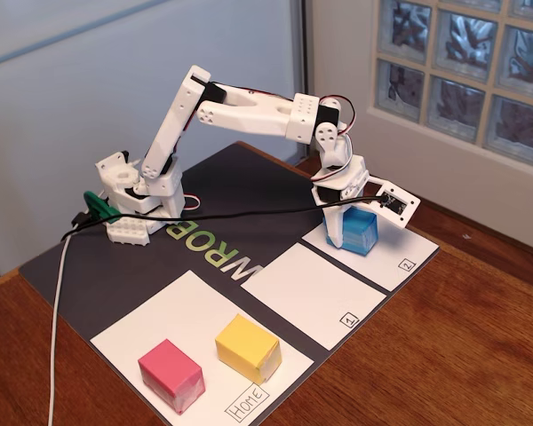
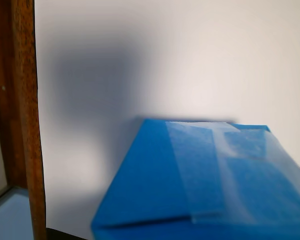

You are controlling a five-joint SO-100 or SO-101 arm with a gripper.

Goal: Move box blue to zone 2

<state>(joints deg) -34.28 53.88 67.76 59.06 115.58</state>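
Observation:
The blue box (image 1: 360,229) is a small cyan-blue cube standing on zone 2 (image 1: 393,257), the white paper rectangle with a boxed "2" in its near right corner. My gripper (image 1: 373,224) hangs over the box. One white finger stands against the box's left side, and the other jaw is swung out to the right, clear of the box, so the gripper is open. In the wrist view the blue box (image 2: 200,185) fills the lower right, resting on the white paper of zone 2 (image 2: 190,60). No fingers show there.
Zone 1 (image 1: 311,293) lies left of zone 2. The "Home" sheet (image 1: 151,324) holds a pink cube (image 1: 171,373) and a yellow cube (image 1: 247,348). A black cable (image 1: 249,213) runs across the dark mat. The wooden table edge (image 2: 22,125) borders zone 2.

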